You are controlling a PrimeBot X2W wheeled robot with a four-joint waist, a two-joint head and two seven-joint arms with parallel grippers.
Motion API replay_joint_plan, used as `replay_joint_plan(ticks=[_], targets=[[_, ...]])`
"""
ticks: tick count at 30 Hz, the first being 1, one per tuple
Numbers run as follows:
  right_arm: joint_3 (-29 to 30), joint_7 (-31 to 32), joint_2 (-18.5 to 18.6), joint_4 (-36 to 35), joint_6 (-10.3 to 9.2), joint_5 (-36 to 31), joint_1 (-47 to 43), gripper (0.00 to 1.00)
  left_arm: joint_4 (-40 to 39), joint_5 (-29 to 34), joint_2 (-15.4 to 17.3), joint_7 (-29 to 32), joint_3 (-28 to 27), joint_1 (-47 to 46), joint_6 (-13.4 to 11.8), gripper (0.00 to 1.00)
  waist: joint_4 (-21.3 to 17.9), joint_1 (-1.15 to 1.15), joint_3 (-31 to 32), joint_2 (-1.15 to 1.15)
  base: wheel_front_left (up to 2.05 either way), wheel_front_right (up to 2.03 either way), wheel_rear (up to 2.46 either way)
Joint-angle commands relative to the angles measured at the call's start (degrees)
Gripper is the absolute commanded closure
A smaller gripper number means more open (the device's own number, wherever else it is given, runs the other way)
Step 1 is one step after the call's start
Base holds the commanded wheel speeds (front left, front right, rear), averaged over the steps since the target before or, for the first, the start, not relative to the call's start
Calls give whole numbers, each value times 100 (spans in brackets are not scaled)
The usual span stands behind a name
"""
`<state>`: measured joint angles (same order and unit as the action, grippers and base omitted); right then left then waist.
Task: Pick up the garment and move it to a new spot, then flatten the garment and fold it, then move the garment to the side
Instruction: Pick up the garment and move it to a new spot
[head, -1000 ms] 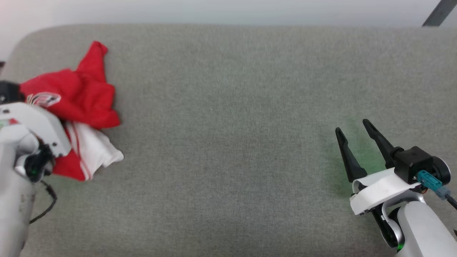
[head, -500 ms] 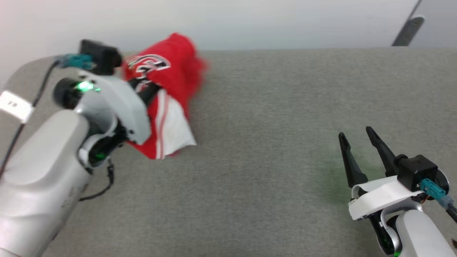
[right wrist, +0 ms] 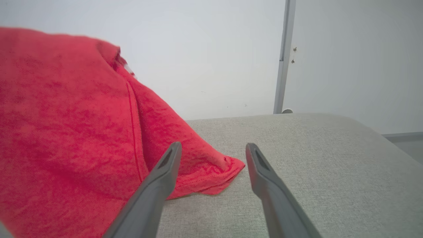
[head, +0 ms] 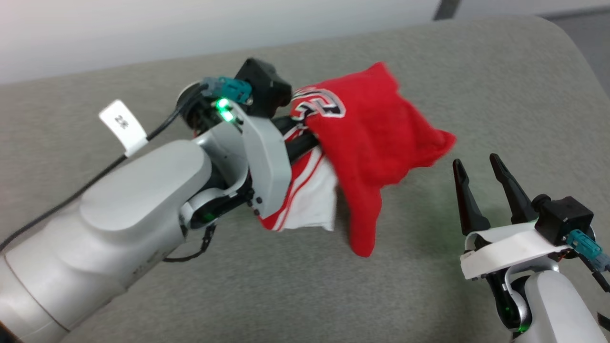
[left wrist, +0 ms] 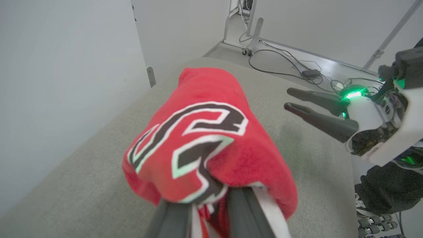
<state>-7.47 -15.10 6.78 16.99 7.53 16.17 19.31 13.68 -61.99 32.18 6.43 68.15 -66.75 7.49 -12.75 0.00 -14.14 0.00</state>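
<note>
**Jersey lifted, pinched in the left gripper, now next to the right one**

One grey padded surface point(head: 286, 295) spans your head view.

One jersey point(head: 371, 124), bunched, hangs off the left gripper point(head: 302, 140) above the middle-right of that surface. Its long axis runs from the black-and-white number print by the gripper, down and toward the robot, and ends in a red tail. A second red corner points at the right gripper point(head: 474, 160) and sits just beside its fingertips. The white striped panel hangs under the left fingers. You can't tell whether the lowest edge touches the surface.

Two grippers. Left: fingers pressed onto a fold of cloth, tips buried in it. The left wrist view shows fabric wedged between them. Right: fingers spread wide, nothing between them, low over the surface at the lower right.

One white label point(head: 121, 126) on the left arm's cable.

Versus a second ago: the jersey lay crumpled at the far left end, well apart from the right gripper. Now it's airborne and has been carried across to it. The head camera has also turned. Right gripper spread is unchanged.
</note>
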Motion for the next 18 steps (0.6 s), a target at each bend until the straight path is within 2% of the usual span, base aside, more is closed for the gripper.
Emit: replay_joint_plan(ticks=[1,4,9,13,18], targets=[[21,-6,-27,-16,-8,32,36,0,34,-63,5,-25,35,-23,-7,100,-449,0,-378,0,0,0,0],[37,-6,-99,-58,-8,61,83,0,469,-122,42,-96,341,-155,-7,100,-648,0,-514,0,0,0,0],[19,-5,-204,-100,-8,114,127,0,1180,203,29,121,513,-118,-7,100,-907,0,-685,0,0,0,0],[-4,-5,-276,-127,-8,153,171,0,1287,796,61,870,523,142,-7,100,-1048,0,-808,0,0,0,0],[-21,-6,-324,-185,-8,206,255,0,1210,1027,191,1732,550,292,-7,100,-1168,0,-989,0,0,0,0]])
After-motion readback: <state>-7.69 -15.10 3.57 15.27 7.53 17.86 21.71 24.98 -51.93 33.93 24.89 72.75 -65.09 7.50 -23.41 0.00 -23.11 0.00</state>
